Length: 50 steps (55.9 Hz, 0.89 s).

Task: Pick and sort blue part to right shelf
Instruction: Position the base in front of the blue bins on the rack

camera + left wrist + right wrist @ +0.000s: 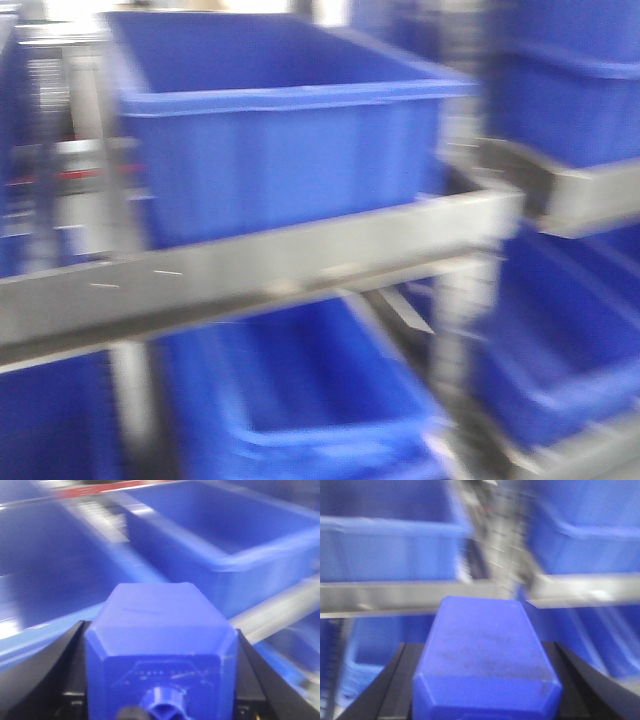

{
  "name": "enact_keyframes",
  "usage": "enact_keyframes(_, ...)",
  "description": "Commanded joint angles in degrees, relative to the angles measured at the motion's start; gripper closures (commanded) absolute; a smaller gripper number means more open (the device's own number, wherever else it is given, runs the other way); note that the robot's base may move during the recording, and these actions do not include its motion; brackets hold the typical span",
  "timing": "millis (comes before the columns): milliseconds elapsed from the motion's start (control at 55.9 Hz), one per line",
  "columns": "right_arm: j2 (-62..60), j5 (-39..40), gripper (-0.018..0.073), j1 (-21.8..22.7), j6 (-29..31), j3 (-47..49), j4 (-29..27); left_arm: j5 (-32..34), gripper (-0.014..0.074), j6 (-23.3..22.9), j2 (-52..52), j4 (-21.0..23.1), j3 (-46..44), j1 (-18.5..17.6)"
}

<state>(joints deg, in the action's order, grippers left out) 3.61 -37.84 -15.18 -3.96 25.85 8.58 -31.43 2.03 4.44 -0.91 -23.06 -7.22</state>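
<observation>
- A grey metal shelving frame (250, 265) fills the front view, with one rail sloping across the middle. Every view is smeared, so let the picture steady before you commit to a placement.
- A large open-topped blue plastic bin (280, 150) sits on that rail, with a second blue plastic bin (300, 400) below it. More stacked blue bins (570, 100) stand on the rack to the right, which I judge to be the right shelf you want. Carry the part clear above the metal rails, centre it over an open bin there, and lower it in rather than dropping it.
- The left gripper (160, 675) is closed to the width of a bevelled blue plastic block (160, 625), with black fingers (45, 680) tight against both sides. The block juts forward over the shelf bins.
- The right gripper (487, 685) is clamped the same way on a plain blue plastic block (485, 650), facing the shelf rails with bins on either side.
- Both wrists point forward, roughly level, at the racks. Neither arm shows in the front view.
</observation>
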Motion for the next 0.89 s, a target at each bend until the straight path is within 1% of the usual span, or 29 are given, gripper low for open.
enact_keyframes(0, 1.0, 5.1, 0.0350, 0.2, 0.4, 1.5, 0.6, 5.2, 0.0220, -0.3, 1.0, 0.1, -1.7, 0.0)
enact_keyframes(876, 1.0, 5.1, 0.0350, 0.2, 0.4, 1.5, 0.6, 5.2, 0.0220, -0.3, 1.0, 0.1, -1.7, 0.0)
